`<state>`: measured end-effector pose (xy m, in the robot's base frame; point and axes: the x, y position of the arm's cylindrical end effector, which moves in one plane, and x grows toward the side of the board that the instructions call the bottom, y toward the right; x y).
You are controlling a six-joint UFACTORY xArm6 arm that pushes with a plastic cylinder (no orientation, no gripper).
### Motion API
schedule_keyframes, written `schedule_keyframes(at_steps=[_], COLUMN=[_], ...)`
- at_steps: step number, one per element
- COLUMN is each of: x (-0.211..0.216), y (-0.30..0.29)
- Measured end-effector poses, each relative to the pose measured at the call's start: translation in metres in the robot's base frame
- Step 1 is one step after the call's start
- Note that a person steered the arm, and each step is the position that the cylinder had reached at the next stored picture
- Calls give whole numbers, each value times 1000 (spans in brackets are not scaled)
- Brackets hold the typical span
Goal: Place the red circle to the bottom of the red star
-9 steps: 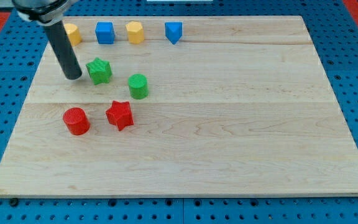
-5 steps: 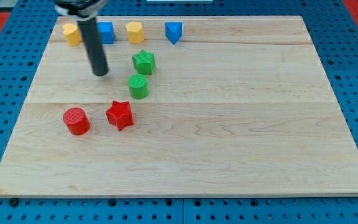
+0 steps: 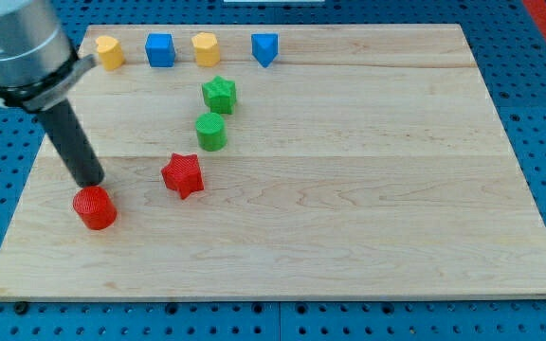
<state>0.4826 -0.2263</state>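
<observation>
The red circle lies near the view's left edge of the wooden board. The red star lies to its right and slightly higher. My tip is just above the red circle, at its upper edge, well to the left of the red star.
A green star and a green circle lie above the red star. Along the top edge sit a yellow block, a blue square, a yellow hexagon and a blue block.
My tip swept right, pushing the green star up and right, then came down-left to the red circle. The red circle has slid left and down, away from the red star.
</observation>
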Motion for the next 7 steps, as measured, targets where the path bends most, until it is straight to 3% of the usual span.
schedule_keyframes(at_steps=[1, 3, 5, 7], x=[15, 48, 65, 70], y=[-15, 37, 14, 73])
